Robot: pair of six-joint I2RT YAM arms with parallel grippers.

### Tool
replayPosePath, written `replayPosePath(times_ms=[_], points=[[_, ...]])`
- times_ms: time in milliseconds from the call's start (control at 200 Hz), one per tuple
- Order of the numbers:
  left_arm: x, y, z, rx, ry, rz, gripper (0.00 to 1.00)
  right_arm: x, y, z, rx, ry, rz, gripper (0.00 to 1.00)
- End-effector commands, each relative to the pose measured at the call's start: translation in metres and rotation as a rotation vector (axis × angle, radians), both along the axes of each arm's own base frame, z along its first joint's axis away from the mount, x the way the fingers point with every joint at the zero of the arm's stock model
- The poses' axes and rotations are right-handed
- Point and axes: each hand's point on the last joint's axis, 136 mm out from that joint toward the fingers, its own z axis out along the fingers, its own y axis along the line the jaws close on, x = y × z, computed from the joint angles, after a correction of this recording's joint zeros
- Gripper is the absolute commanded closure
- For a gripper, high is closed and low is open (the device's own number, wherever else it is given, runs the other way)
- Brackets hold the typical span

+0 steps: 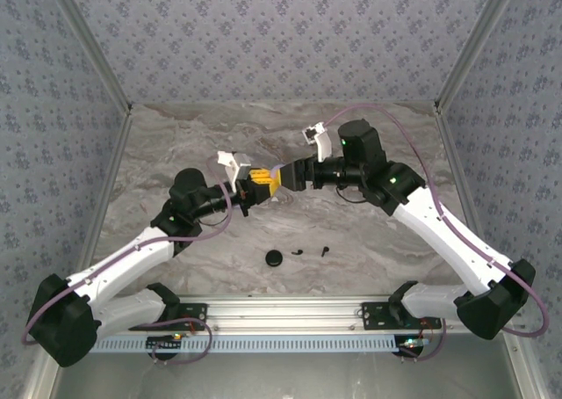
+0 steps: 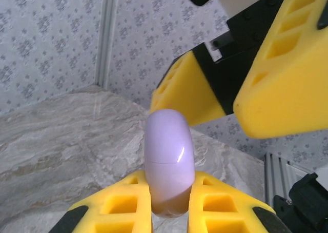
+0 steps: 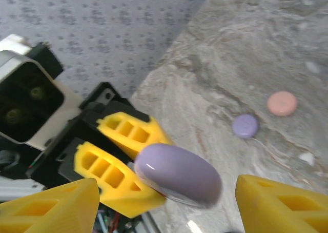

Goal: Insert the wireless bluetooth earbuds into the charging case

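Starting nearest the arm bases, a black case (image 1: pixel 275 258) sits on the counter (image 1: pixel 176 144) with two black earbuds (image 1: pixel 299 252) lying loose just to its right, one a little farther out than the other; neither is seated in anything, so that pair is not yet done, and whether the black case is open I cannot tell from above. Farther in, above the middle of the counter, the two arms meet in the air. The left pincer (image 2: pixel 170 208) is clenched on the lower end of a lilac case (image 2: pixel 169 156), which stands up from between its yellow fingers; a thin seam runs across the shell and the two halves look closed together. The right pincer (image 3: pixel 168 192) is released, its fingers spread to either side of that same case with a gap on each side, touching nothing and carrying no earbud. Beyond them on the marbled surface a small lilac disc (image 3: pixel 245 125) and a pinkish disc (image 3: pixel 282 103) lie close together, probably further cases, both flat and shut as far as I can see. By my reading the work is under way: no earbud is visibly inserted, the held case has just been shut and is ready to be set down, and the loose buds are left to pick up
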Motion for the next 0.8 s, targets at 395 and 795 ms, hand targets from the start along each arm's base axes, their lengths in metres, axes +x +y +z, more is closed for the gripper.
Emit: replayPosePath(times_ms=[395, 795], points=[[0.069, 0.026, -0.101, 0.181, 0.499, 0.236, 1.00, 0.043, -0.125, -0.046, -0.244, 0.061, -0.525, 0.21], [0.124, 0.018, -0.195, 0.416, 0.721, 0.320, 1.00, 0.027, -0.163, -0.041, -0.025, -0.030, -0.620, 0.00]])
